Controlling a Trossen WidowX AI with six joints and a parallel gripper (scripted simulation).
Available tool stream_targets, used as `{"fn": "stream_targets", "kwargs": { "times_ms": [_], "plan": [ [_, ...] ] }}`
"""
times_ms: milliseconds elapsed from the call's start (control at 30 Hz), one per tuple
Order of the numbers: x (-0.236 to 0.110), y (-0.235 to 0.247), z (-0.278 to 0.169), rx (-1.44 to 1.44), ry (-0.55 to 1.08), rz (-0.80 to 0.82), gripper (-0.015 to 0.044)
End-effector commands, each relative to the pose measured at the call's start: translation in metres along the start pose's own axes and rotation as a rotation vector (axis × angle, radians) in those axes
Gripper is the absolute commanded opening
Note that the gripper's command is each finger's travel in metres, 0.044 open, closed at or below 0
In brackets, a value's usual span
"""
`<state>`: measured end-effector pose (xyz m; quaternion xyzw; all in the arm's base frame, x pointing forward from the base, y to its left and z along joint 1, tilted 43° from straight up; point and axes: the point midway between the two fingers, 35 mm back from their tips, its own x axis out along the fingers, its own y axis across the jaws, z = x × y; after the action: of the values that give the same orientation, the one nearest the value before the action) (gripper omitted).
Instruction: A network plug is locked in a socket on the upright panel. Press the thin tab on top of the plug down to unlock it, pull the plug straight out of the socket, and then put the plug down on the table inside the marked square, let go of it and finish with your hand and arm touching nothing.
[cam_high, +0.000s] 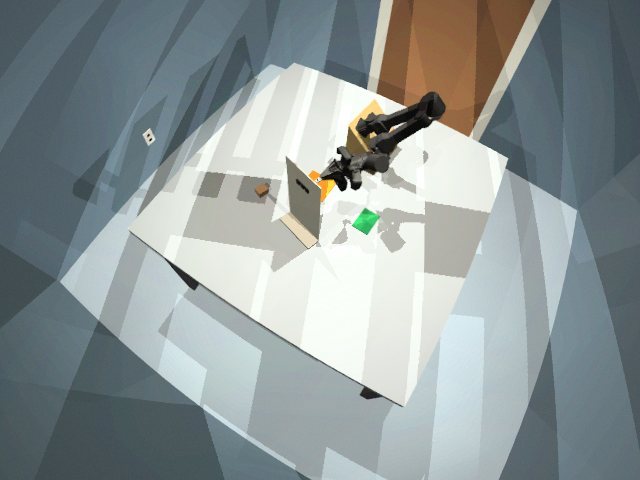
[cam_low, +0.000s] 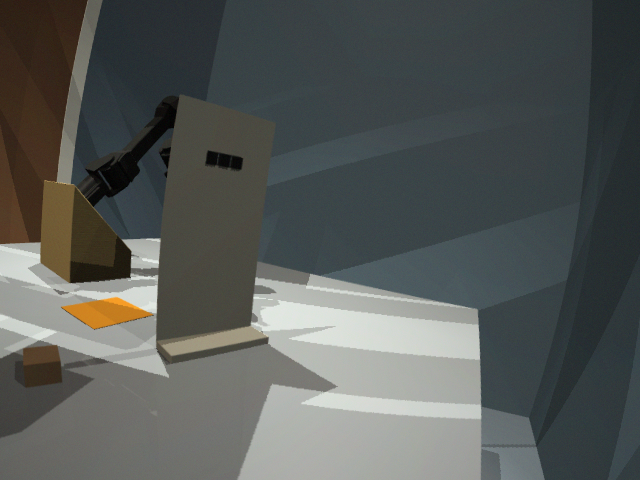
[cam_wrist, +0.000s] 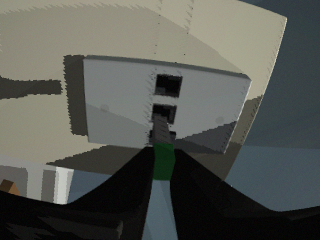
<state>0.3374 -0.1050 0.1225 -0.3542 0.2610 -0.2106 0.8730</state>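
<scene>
The upright beige panel (cam_high: 303, 206) (cam_low: 211, 232) (cam_wrist: 100, 34) stands on a flat foot in the middle of the table. A grey socket block (cam_wrist: 114, 107) with three dark sockets sits on the face towards my arm. My gripper (cam_high: 324, 175) (cam_wrist: 162, 156) is level with the block and a short way back from it. It is shut on the small green plug (cam_wrist: 163, 155). The plug's grey front reaches the middle socket (cam_wrist: 164, 112); I cannot tell whether it is still inside. In the exterior view the panel hides the gripper. An orange square (cam_high: 324, 190) (cam_low: 105, 311) lies under the gripper, and a green square (cam_high: 366, 220) lies nearer the table's middle.
A tan wedge-shaped block (cam_high: 361, 131) (cam_low: 72, 237) stands by the arm's base. A small brown cube (cam_high: 261, 190) (cam_low: 41, 364) lies on the far side of the panel. The white table (cam_high: 336, 320) ends in open edges all round.
</scene>
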Motion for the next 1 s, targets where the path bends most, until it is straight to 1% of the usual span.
{"fn": "stream_targets", "kwargs": {
  "times_ms": [0, 967],
  "plan": [
    [-0.002, 0.001, -0.002, 0.003, 0.006, 0.000, 0.0000],
    [-0.015, 0.001, -0.001, 0.003, 0.006, 0.000, 0.0000]
  ]
}}
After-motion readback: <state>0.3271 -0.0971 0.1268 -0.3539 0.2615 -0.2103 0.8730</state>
